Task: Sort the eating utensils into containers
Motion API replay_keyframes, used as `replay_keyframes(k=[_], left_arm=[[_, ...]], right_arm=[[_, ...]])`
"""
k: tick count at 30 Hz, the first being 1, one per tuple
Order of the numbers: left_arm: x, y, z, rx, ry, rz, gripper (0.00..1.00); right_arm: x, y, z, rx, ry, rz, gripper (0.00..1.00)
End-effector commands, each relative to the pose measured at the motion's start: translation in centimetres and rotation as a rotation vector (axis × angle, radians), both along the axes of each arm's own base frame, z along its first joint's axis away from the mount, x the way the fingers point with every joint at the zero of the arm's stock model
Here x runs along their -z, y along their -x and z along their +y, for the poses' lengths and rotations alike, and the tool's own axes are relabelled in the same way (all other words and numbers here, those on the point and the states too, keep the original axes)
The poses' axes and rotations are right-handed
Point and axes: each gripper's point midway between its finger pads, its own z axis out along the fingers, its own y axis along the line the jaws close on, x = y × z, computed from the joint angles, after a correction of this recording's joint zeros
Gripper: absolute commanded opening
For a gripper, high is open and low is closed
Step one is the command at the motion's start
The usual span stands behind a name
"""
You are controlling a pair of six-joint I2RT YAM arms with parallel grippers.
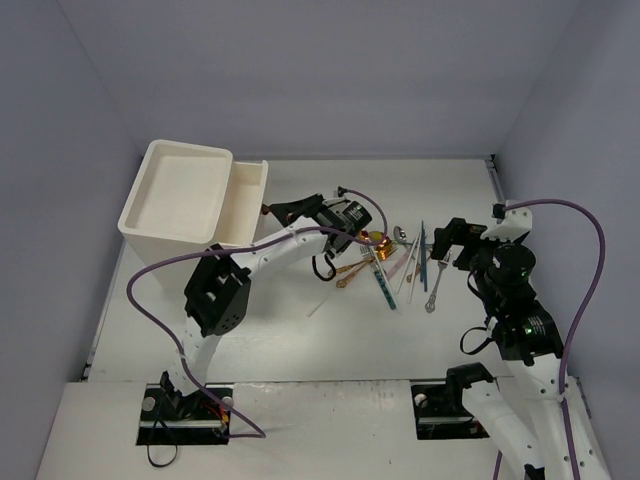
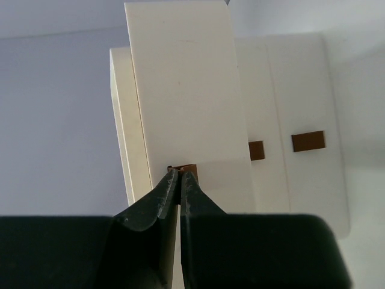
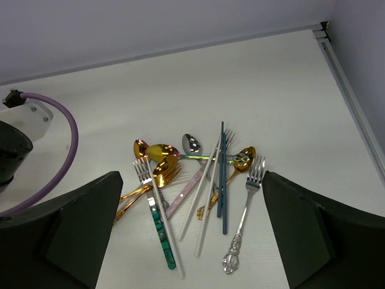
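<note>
The white cabinet (image 1: 139,203) stands at the back left with one drawer (image 1: 246,200) slid out to its right. My left gripper (image 1: 276,210) is shut on that drawer's small brown knob (image 2: 183,168), its tips (image 2: 180,176) pinching it against the white drawer front (image 2: 180,96). The eating utensils (image 1: 395,258) lie heaped mid-table: gold spoons (image 3: 161,159), a teal-handled fork (image 3: 160,227), a silver fork (image 3: 243,224), dark blue chopsticks (image 3: 222,180) and white chopsticks (image 3: 202,205). My right gripper (image 3: 192,180) hangs open above the heap, holding nothing.
Two more brown knobs (image 2: 256,150) (image 2: 308,140) mark shut drawers beside the pulled one. The left arm's purple cable (image 1: 150,275) loops over the table's left part. A wall rail (image 3: 349,90) runs along the right edge.
</note>
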Motion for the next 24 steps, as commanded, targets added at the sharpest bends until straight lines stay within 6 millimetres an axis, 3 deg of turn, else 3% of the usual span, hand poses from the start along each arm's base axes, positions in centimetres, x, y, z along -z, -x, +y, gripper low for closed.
replay_keyframes(k=[1, 6, 14, 17, 21, 24], left_arm=[[-2.6, 0.6, -2.8, 0.058, 0.089, -0.056, 0.00], [-2.7, 1.2, -5.3, 0.115, 0.140, -0.050, 0.00], [-2.8, 1.3, -7.0, 0.146, 0.169, -0.050, 0.00], [-3.0, 1.4, -7.0, 0.147, 0.183, -0.055, 0.09], [-3.9, 1.5, -7.3, 0.156, 0.245, -0.069, 0.43], [-5.4, 1.9, -7.7, 0.177, 0.317, -0.087, 0.59]], right_arm=[[-1.3, -0.4, -0.1, 0.016, -0.021, -0.055, 1.00], [-1.3, -0.3, 0.0, 0.015, -0.023, -0.055, 1.00], [-1.2, -0.3, 0.1, 0.007, -0.025, -0.053, 1.00], [-1.2, -0.2, 0.1, 0.005, -0.025, -0.051, 1.00], [-1.3, -0.2, 0.1, 0.003, -0.026, -0.052, 1.00], [-1.3, -0.2, 0.2, 0.000, -0.024, -0.049, 1.00]])
